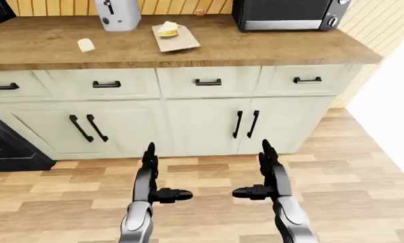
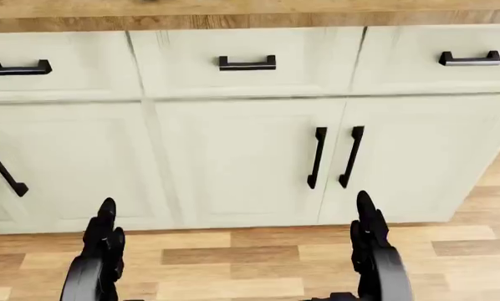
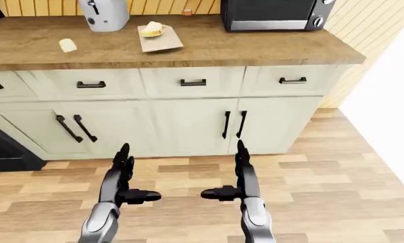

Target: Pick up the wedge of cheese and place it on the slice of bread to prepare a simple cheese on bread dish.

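Note:
On the wooden counter [image 1: 269,48] at the top of the left-eye view lies a tan cutting board [image 1: 178,40] with a yellowish bread-like piece [image 1: 168,29] on it. A small pale wedge-like lump [image 1: 85,45], probably the cheese, sits alone to the board's left. Which of the two is which is hard to tell at this distance. Both hands hang low over the floor, far below the counter. My left hand [image 1: 170,171] and right hand [image 1: 251,168] are open and empty, fingers upright and thumbs pointing toward each other.
A microwave [image 1: 286,12] stands at the counter's top right and a grey appliance [image 1: 117,14] left of the board. Cream drawers and cabinet doors [image 1: 209,124] with black handles face me. A black oven [image 1: 6,147] is at the left, a pale wall [image 1: 398,111] at the right.

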Controlling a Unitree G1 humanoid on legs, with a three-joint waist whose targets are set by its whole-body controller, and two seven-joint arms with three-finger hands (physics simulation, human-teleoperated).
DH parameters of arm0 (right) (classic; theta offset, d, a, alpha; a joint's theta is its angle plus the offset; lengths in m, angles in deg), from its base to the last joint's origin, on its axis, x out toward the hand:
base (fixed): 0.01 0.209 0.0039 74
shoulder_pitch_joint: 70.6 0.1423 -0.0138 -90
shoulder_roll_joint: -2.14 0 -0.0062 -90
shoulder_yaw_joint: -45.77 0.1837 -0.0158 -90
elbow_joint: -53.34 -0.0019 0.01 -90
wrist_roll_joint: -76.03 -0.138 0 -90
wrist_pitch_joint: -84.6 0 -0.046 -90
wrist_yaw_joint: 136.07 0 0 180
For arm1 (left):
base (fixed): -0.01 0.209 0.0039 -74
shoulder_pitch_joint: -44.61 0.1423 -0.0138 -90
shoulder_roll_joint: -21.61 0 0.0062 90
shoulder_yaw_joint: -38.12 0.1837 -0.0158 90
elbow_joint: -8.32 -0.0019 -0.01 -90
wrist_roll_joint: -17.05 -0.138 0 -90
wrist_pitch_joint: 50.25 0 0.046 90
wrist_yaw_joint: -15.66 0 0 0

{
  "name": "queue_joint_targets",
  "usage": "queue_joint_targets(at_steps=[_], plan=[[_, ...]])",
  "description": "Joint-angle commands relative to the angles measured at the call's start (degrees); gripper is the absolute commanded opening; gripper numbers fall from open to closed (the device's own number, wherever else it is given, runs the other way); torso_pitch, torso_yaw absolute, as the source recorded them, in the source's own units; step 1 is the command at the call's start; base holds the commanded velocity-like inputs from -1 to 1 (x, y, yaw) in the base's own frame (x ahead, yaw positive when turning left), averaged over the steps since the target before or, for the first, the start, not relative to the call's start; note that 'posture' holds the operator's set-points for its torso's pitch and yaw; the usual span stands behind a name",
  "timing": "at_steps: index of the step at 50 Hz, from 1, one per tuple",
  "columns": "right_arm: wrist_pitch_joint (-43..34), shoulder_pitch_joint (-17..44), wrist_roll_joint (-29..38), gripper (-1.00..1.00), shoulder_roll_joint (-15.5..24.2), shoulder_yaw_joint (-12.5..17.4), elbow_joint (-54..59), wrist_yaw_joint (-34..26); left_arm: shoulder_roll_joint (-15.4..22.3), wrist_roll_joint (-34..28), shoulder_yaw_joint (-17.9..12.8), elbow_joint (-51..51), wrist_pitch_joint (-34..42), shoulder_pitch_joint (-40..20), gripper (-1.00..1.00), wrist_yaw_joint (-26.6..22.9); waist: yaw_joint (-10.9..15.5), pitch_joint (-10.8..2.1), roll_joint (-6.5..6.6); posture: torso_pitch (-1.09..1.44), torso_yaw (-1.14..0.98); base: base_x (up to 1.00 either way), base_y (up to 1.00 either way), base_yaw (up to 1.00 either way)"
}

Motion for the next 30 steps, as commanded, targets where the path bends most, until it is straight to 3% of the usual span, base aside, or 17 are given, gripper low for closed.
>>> queue_joint_targets(at_steps=[1,3,4,5,7,8,13,17,19,22,25,29,30], plan=[[3.98,2.55,0.45,1.00,0.58,0.49,-2.60,0.45,0.39,-1.14,0.37,1.29,-7.38,-2.94,1.00,-0.13,-0.12,-0.05,-0.45,0.00,0.00,0.00,0.00,0.00],[4.05,2.62,0.79,1.00,0.63,0.58,-2.31,0.69,0.37,-0.59,0.12,0.82,-7.66,-3.13,1.00,-0.67,0.37,-3.49,-0.08,0.00,0.00,0.00,0.00,0.00],[4.52,2.79,0.97,1.00,0.69,0.61,-1.71,0.71,0.42,-0.74,0.03,0.47,-7.88,-3.35,1.00,-0.53,0.37,-3.03,-0.14,0.00,0.00,0.00,0.00,0.00],[4.43,2.57,1.30,1.00,0.63,0.33,-2.07,0.66,0.34,-0.66,0.05,0.65,-7.89,-3.18,1.00,-0.52,0.34,-1.03,-0.43,0.00,0.00,0.00,0.00,0.00],[4.82,2.75,1.63,1.00,0.63,0.27,-1.50,0.65,0.38,-0.57,-0.23,0.29,-8.13,-3.40,1.00,-0.20,0.38,-3.97,-0.53,0.00,0.00,0.00,0.00,0.00],[4.60,2.71,1.64,1.00,0.60,0.27,-1.71,0.64,0.45,-0.58,-0.25,-0.54,-8.30,-3.66,1.00,-0.25,0.39,-4.25,-0.54,0.00,0.00,0.00,0.00,0.00],[4.52,2.72,1.54,1.00,0.57,0.37,-1.90,0.70,0.33,-0.19,-0.39,-0.03,-8.06,-3.48,1.00,0.24,0.43,-4.51,-0.36,0.00,0.00,0.00,0.00,0.00],[1.77,0.47,6.47,1.00,0.79,-1.46,-9.78,1.72,0.83,0.32,-1.72,6.29,-5.09,-3.39,1.00,2.61,0.45,-4.88,-0.31,0.00,0.00,0.00,0.00,0.00],[0.16,-0.12,5.70,1.00,0.30,-1.16,-12.00,1.18,1.58,0.81,-2.49,10.10,-3.77,-4.09,1.00,1.82,0.47,-4.92,-0.24,0.00,0.00,0.00,0.00,0.00],[-9.70,-0.37,4.71,1.00,0.44,0.95,-26.71,0.97,2.44,2.19,-4.25,22.87,5.19,-4.86,1.00,1.85,0.41,-5.27,-0.20,0.00,0.00,0.00,0.00,0.00],[-28.01,3.02,3.42,1.00,2.24,4.59,-46.66,-1.03,4.08,0.50,-6.00,28.11,9.39,-7.96,1.00,1.68,0.71,-5.33,-0.31,0.00,0.00,0.00,0.00,0.00],[-50.39,19.63,-0.49,1.00,8.64,13.03,-57.37,-2.47,7.34,3.64,-11.13,36.36,21.38,-15.19,1.00,2.76,0.86,-5.11,-0.20,0.00,0.00,0.00,0.00,0.00],[-52.44,21.67,-1.60,1.00,9.64,13.95,-57.32,-2.13,8.06,4.48,-11.85,37.04,22.89,-16.46,1.00,3.31,0.75,-5.07,-0.20,0.00,0.00,0.00,0.00,0.00]])
